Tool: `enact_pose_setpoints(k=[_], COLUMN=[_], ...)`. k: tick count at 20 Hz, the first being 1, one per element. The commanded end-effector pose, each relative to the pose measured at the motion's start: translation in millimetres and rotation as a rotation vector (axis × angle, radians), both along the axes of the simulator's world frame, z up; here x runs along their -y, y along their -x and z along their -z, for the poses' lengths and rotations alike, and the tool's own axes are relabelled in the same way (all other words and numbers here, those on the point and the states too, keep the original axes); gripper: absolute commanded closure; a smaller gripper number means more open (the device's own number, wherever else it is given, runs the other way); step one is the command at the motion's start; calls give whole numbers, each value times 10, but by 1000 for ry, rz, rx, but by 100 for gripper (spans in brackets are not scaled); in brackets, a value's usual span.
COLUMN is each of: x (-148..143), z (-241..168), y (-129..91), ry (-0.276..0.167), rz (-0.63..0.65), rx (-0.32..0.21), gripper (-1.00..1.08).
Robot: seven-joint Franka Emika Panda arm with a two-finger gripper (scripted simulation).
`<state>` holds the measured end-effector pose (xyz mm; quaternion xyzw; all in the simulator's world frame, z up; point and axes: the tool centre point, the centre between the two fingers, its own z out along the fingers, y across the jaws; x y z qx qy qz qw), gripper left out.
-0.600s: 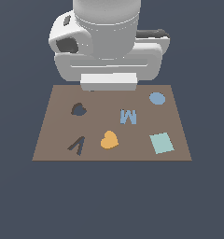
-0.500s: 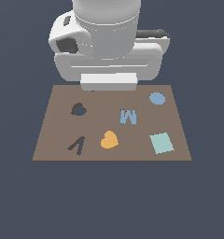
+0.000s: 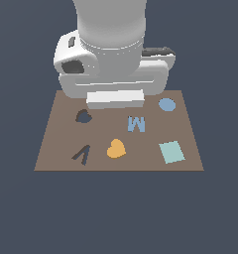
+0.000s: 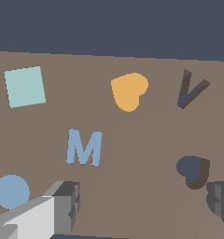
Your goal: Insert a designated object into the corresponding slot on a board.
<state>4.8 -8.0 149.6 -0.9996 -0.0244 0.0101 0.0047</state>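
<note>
Orange heart (image 4: 129,91) lies untouched on the board (image 4: 132,158); the hand (image 4: 144,205) hovers spread wide, empty.

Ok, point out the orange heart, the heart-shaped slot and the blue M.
orange heart (image 3: 115,149), exterior view, centre of the piece.
heart-shaped slot (image 3: 83,117), exterior view, middle of the dark cutout.
blue M (image 4: 84,148), wrist view, middle of the letter.

The small flat orange heart-shaped piece (image 3: 116,148) lies clear on the large brown rectangular board (image 3: 56,144), bare board all round it. Nearest neighbours, the blue letter M (image 3: 136,123) and dark V-shaped cutout (image 3: 82,154), sit apart. The spread fingers (image 4: 67,205) hang above the board, nothing between them.
</note>
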Motion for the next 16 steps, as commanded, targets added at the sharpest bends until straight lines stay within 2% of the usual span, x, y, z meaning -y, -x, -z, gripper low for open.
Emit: enact_pose_setpoints(k=[1,16], x=[15,52], z=[100,839], y=[-71,-686], ry=[0,5], rz=[-23,-209], rx=[1,18], gripper=[-92,-92])
